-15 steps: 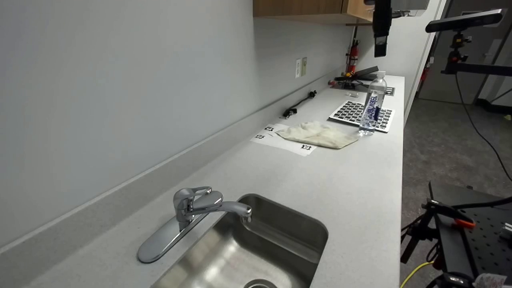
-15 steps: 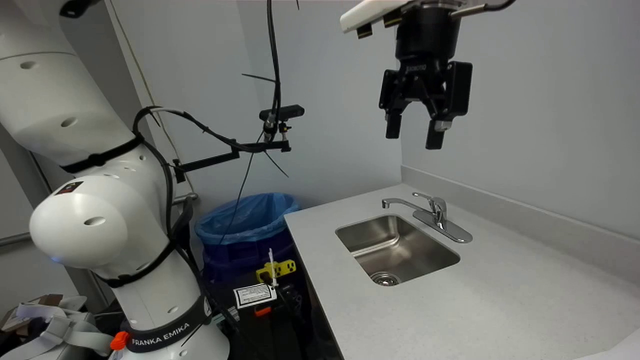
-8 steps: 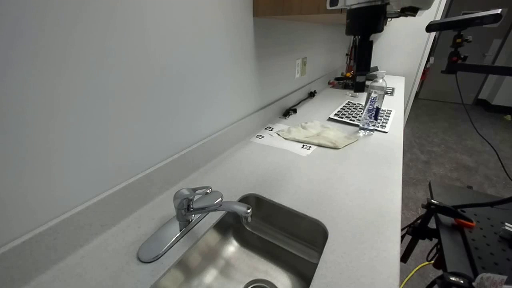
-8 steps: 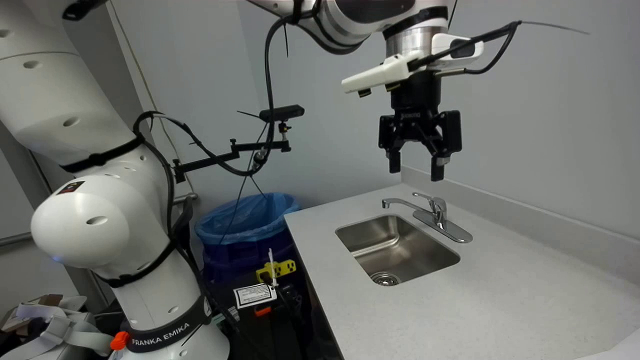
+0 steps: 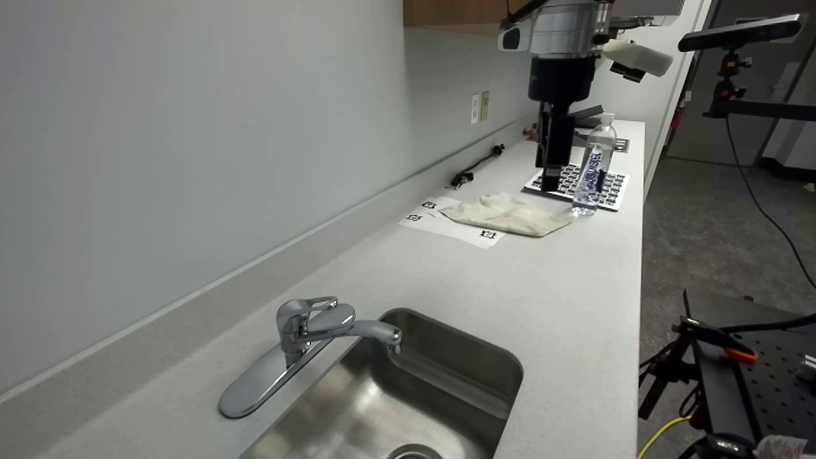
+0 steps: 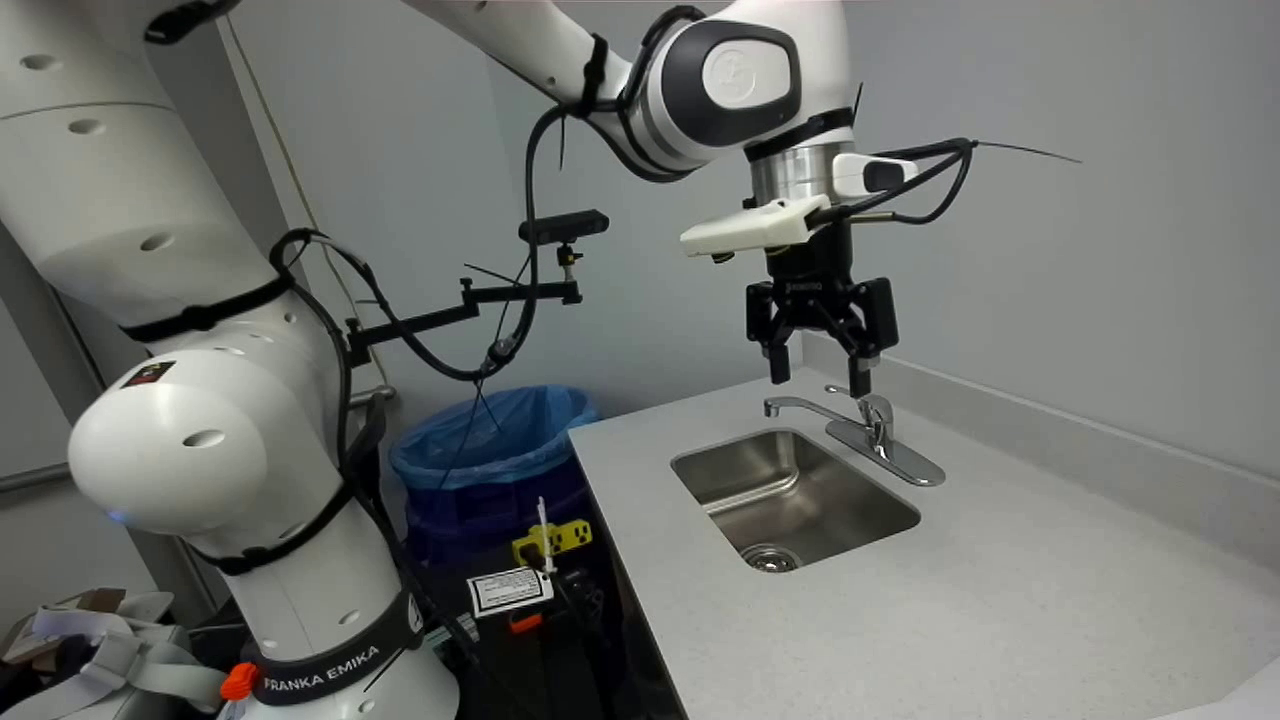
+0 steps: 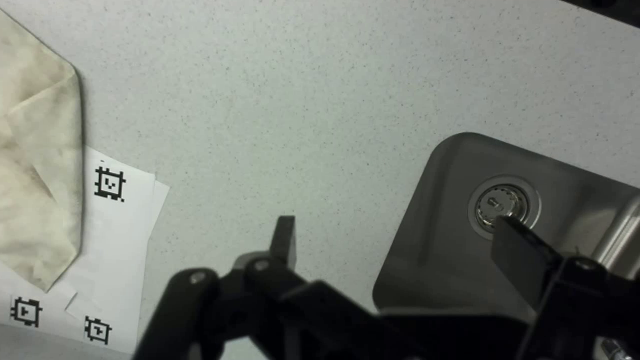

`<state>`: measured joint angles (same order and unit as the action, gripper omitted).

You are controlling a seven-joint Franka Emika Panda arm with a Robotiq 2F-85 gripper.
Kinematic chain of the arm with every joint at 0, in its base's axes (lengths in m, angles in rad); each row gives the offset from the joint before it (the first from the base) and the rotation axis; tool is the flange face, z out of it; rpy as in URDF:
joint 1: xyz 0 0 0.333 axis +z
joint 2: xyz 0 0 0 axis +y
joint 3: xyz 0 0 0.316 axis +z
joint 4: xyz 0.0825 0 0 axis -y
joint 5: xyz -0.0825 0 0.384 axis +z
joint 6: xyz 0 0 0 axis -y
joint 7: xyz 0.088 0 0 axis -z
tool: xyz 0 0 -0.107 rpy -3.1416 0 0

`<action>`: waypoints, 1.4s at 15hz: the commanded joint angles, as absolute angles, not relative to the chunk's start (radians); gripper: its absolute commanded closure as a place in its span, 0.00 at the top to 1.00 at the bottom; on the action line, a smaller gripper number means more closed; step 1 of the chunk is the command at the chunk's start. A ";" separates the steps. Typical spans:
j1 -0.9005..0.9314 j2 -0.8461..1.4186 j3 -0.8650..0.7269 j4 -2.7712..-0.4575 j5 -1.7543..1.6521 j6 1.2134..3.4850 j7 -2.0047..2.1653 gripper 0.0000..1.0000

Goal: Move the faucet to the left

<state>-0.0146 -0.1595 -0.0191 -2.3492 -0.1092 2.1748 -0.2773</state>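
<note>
In an exterior view, faucet (image 6: 879, 428) lay beyond and below my wide-spread, empty pincer (image 6: 820, 377), by the counter's (image 6: 1000, 620) wall edge near the far corner, spout (image 6: 802, 402) toward the front edge.

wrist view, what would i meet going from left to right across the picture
Pale cloth, upper printed marker, one gripper fingertip, the sink's left edge, the drain, then at lower right a chrome bit of what looks like the faucet.

speckled counter (image 6: 1000, 600), chrome faucet (image 5: 295, 335), marked paper sheets (image 7: 117, 245), cloth (image 5: 507, 217)
</note>
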 commanded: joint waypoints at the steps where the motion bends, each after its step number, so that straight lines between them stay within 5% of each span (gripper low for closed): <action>1: -0.010 -0.158 -0.024 -2.348 -0.110 2.173 -0.276 1.00; 21: 0.059 0.054 0.046 -2.192 -0.013 2.257 -0.324 1.00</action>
<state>0.0562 -0.0266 0.0424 -2.2491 -0.0312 2.2104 -0.2862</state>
